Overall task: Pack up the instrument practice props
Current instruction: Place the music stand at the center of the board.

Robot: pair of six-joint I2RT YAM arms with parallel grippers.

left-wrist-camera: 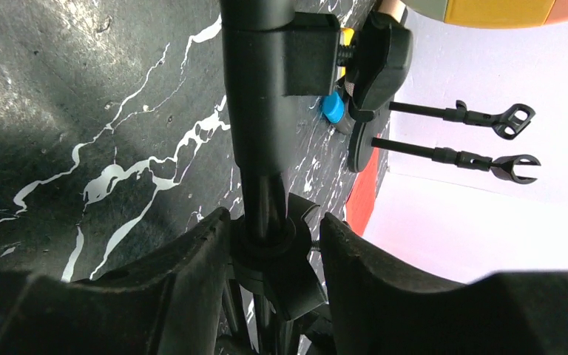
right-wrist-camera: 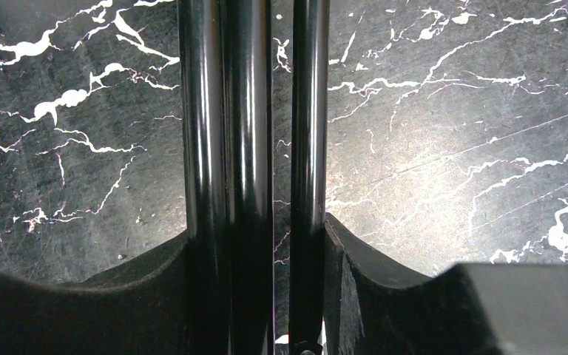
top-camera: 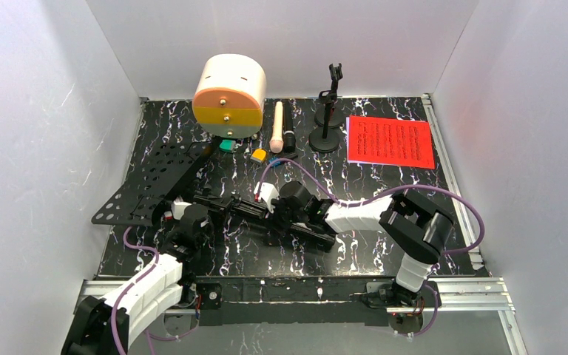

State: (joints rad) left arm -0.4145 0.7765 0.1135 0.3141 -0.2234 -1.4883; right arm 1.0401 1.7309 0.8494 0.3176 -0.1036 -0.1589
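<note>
The table (top-camera: 384,248) is black with white squiggly lines, and white walls (top-camera: 44,111) stand all around. The right gripper (right-wrist-camera: 255,237) squeezes the music rack (top-camera: 148,185) by its legs. The left gripper (left-wrist-camera: 274,222) sits loose around its pole.

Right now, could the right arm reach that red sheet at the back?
Probably not yet: its claw is clamped on the folded stand legs. The red sheet lies uncovered, so once released the way looks free.

The top camera looked down from high above the music rack (top-camera: 148,185), on its arm-base side, taking it in whole. The left wrist camera sighted closely along its pole (left-wrist-camera: 259,111). The right wrist camera faced straight down on its legs (right-wrist-camera: 222,133), nearer still. All three shared that rack.
</note>
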